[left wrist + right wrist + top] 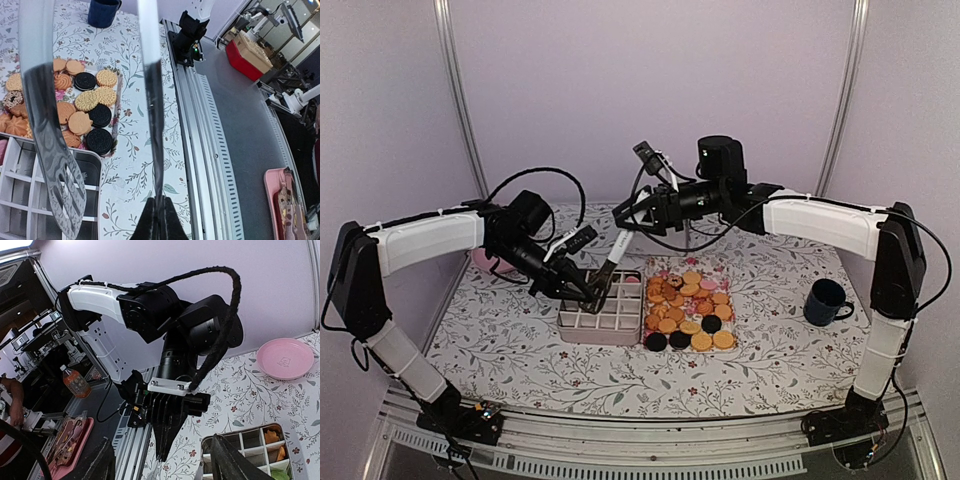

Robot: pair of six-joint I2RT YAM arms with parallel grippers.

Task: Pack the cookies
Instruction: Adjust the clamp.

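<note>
Left wrist view: the left gripper point(157, 220) is clamped on one arm of the steel slotted tongs point(55, 165), beside the white divided box point(20, 200). Small round cookies point(85, 100) lie beyond on the flowered tray point(118, 115). The right gripper point(161, 445) is apart, empty. Better to bring the tongs squarely onto an edge cookie.

A robotics lab: slotted aluminium rail point(210, 150), plain-walled test booth point(650, 90), cluttered equipment benches point(27, 337) beyond.

no readable text or labels anywhere
</note>
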